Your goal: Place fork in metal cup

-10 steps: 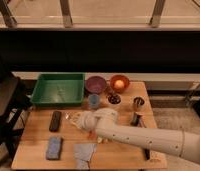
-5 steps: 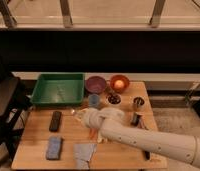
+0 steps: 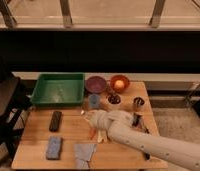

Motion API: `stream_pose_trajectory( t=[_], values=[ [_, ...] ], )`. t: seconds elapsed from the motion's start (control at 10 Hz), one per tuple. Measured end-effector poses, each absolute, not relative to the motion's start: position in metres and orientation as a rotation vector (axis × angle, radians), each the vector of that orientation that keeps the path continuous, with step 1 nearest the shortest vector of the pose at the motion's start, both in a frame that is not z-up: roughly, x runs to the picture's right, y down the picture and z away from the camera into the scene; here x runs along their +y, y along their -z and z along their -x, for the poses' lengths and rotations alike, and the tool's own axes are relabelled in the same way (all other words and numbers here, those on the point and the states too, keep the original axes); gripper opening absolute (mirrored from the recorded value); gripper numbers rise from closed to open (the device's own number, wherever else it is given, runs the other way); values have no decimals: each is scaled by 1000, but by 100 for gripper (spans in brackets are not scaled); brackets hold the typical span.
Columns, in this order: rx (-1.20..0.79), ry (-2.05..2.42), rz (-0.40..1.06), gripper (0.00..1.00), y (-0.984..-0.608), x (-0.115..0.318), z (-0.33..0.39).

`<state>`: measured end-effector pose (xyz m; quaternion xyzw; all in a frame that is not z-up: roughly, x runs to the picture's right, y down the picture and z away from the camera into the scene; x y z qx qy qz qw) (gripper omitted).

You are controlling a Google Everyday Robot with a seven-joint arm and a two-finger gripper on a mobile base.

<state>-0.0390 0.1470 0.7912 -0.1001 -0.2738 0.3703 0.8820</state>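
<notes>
Jaws: closed, perhaps on something thin. The gripper (image 3: 92, 119) is a pale lump low over the middle of the table (image 3: 38, 135), with its tip turned away.

Metal cup (image 3: 138, 103): upright at the far right of the table, well right of the gripper and just beyond the arm (image 3: 153, 147), which comes in from the near right.

Fork: can't pick it out for certain. An orange sliver (image 3: 93, 134) on the near side of the gripper is a separate thing lying on the table.

Around them:
- a dark dish (image 3: 113, 99) sits left of the metal cup
- the blue cup (image 3: 94, 101) is just far of the gripper
- the purple bowl (image 3: 95, 83) and orange bowl (image 3: 119, 82) sit along the far edge
- the green tray (image 3: 58, 89) is far left
- the black remote (image 3: 55, 120) is left of the gripper
- the blue sponge (image 3: 54, 147) and grey cloth (image 3: 84, 152) are at the near edge

Risks, as I judge them:
- Wrong target. The blue cup is closest to the gripper and about the same size as the metal one.
- Tipping. The metal cup has a small mouth and looks light, so a fork coming in tilted could catch the rim and knock it over.
- Collision. The sweep right passes the dark dish, and the forearm is already close to the metal cup.
- Grasp unconfirmed, so the carry may start with nothing held.
</notes>
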Motion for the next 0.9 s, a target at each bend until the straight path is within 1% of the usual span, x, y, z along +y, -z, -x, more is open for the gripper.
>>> stream_pose_trajectory(
  t=[0.4, 0.9],
  values=[
    [-535, -834, 197, 0, -792, 147, 12],
    [-528, -836, 194, 0, -791, 147, 10]
  ],
)
